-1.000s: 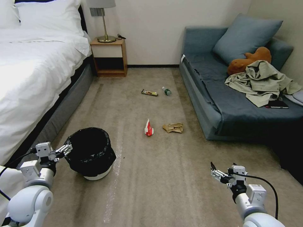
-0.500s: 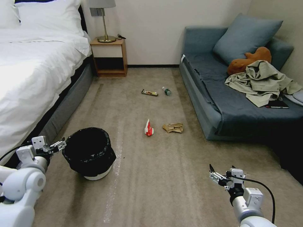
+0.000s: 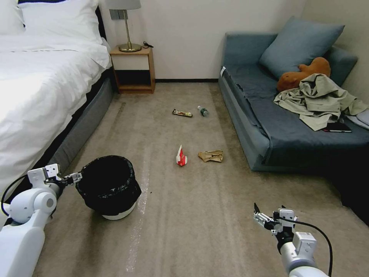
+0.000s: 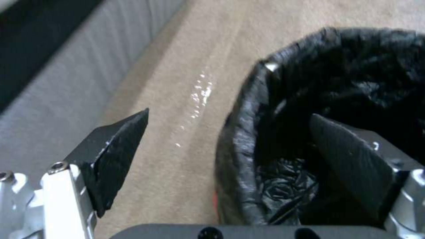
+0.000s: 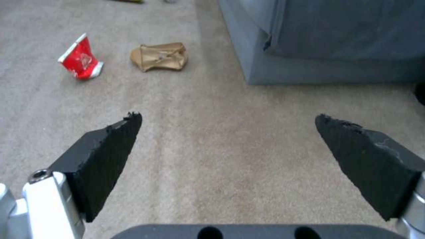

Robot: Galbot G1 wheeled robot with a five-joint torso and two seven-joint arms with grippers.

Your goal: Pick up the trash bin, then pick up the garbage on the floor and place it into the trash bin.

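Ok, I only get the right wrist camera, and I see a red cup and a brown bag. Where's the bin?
Observer: The trash bin stands on the robot's left, beside the bed.
Operator: Is the other hand holding it?
Observer: Not yet. The left gripper has its jaws open, one on each side of the rim.
Operator: Any more rubbish?
Observer: Yes, a bar wrapper and a small bottle lie farther off, near the sofa.

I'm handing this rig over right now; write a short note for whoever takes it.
Left gripper: open, straddling the rim of the trash bin, one finger inside, one outside; bin on the carpet beside the bed.
Right gripper: open, empty, low over the carpet.
Paper cup, paper bag, bar wrapper and bottle lie on the floor.
Done: nothing.
Left: grasp bin, collect all four.
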